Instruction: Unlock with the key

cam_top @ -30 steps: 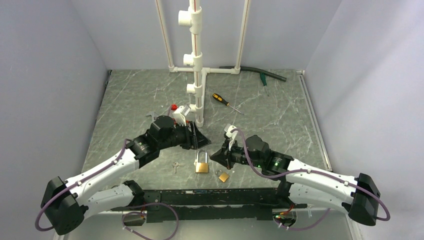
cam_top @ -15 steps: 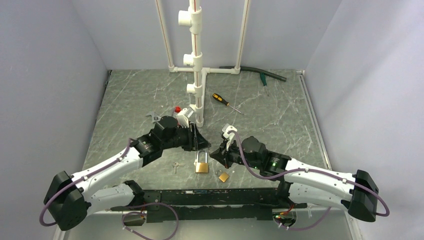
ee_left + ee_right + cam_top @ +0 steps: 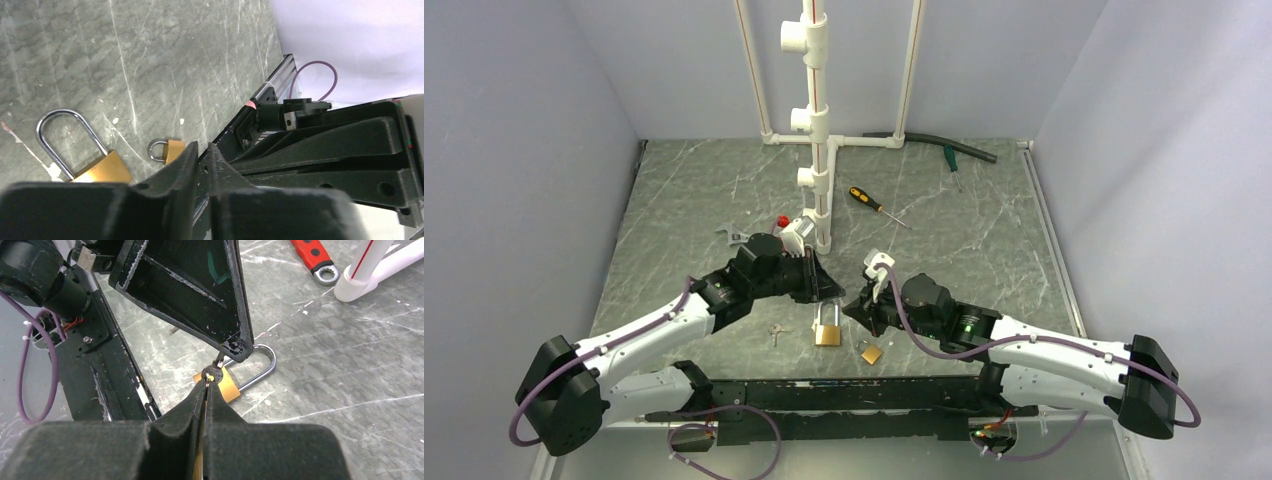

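The right gripper has its jaws pressed together on the head of the key, held above the padlock near the middle of the table's near edge. The key's blade runs up to the tip of the left gripper. That gripper's jaws stand a narrow slit apart; I cannot tell whether they pinch the blade.

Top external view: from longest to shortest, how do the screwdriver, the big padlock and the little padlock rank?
1. Black-and-orange screwdriver, longest.
2. Larger brass padlock, shackle included.
3. Smaller brass padlock, clearly shortest.
The screwdriver lies farther from the camera, so its lead is safe.
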`<state>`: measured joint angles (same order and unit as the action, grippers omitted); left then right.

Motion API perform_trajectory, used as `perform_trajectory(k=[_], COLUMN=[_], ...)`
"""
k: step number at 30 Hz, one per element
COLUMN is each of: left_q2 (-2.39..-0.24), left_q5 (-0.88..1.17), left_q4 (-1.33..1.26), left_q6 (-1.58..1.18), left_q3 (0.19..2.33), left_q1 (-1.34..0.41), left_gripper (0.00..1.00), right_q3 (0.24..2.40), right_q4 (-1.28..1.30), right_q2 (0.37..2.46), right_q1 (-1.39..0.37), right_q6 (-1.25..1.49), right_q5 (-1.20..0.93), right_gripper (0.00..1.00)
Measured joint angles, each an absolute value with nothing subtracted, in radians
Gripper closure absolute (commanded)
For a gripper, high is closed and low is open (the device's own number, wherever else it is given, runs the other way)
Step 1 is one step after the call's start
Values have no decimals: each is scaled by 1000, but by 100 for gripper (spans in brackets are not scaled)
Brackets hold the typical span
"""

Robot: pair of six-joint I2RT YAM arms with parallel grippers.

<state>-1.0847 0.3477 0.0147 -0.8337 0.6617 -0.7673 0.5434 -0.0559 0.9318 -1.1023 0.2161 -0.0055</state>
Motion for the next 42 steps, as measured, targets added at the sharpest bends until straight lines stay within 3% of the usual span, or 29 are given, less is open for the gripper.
perform_trajectory(k=[1, 9, 11, 13, 14, 20, 24, 25, 29, 36, 42], left_q2=[-1085, -1085, -1084, -1080, -1075, -1034, -986, -978, -940, -916, -856], left_q5=[349, 351, 347, 338, 332, 287, 247, 242, 225, 212, 200], left_q4=[11, -1, -4, -9, -12, -1, 28, 28, 31, 90, 96], left_q6=[-836, -855, -856, -856, -856, -849, -812, -803, -744, -644, -572], left_q3=[661, 657, 654, 650, 645, 638, 638, 638, 639, 738, 825], left_q1=[-767, -768, -768, -768, -768, -768, -768, -768, -768, -768, -768], left_gripper=[100, 100, 100, 100, 100, 100, 100, 100, 100, 100, 100], right_q3=[543, 545, 547, 556, 561, 564, 489, 464, 430, 397, 400], right_q4=[-56, -57, -57, -54, -54, -57, -134, -157, -168, -464, -770], right_q2=[934, 951, 957, 969, 975, 960, 853, 826, 766, 795, 971], right_q1=[-1103, -1108, -1110, -1110, -1110, -1110, -1110, -1110, -1064, -743, -699], right_q6=[215, 213, 214, 223, 230, 254, 267, 274, 329, 582, 778], right_q5=[-2, 26, 34, 43, 48, 71, 90, 102, 106, -274, -515], right_gripper=[100, 99, 85, 54, 46, 35, 9, 7, 17, 31, 47])
